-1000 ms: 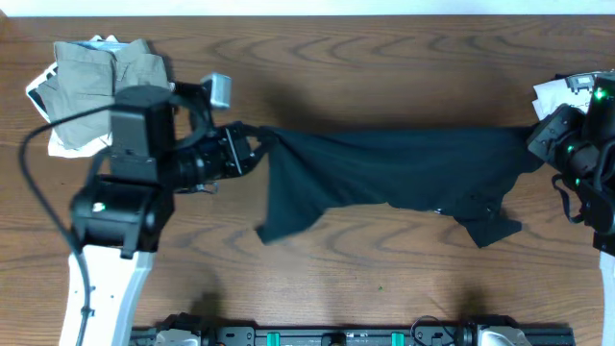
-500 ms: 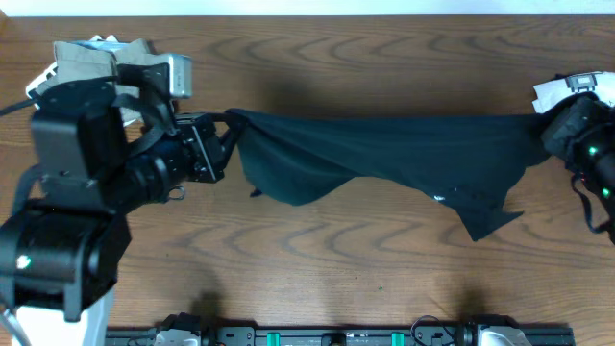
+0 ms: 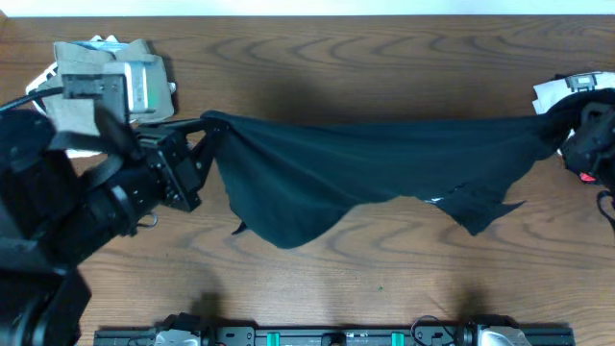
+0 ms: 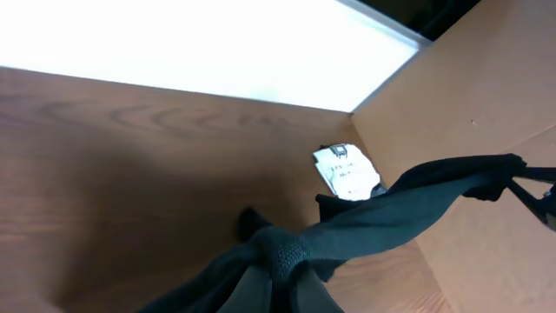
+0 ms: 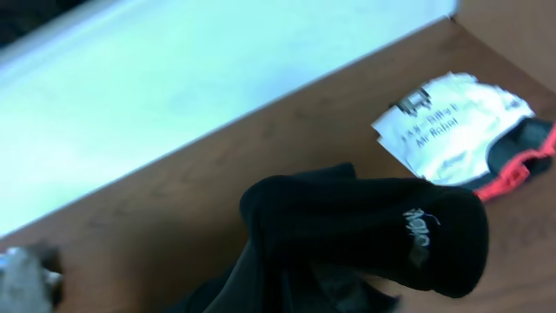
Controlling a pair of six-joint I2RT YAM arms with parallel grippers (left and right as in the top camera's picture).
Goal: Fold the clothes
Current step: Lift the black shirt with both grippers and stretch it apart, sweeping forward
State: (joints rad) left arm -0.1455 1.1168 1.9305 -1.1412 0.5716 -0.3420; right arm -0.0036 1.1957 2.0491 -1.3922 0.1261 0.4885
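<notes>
The black shirt hangs stretched in the air across the table between my two grippers, its lower edge sagging at the left and drooping to a point at the right. My left gripper is shut on the shirt's left end, where fabric bunches over the fingertips. At the far right edge, my right gripper is shut on the other end. A small white mark shows on the black shirt that drapes over the right gripper, hiding its fingers.
A pile of khaki-grey clothes lies at the back left, partly behind my left arm. At the back right lies a white printed garment with red and black trim beside it. The table's back edge runs along the top.
My left gripper has pulled leftward and risen with the shirt's end. The shirt has spread wider and tauter between the grippers. The right gripper has shifted slightly right.
</notes>
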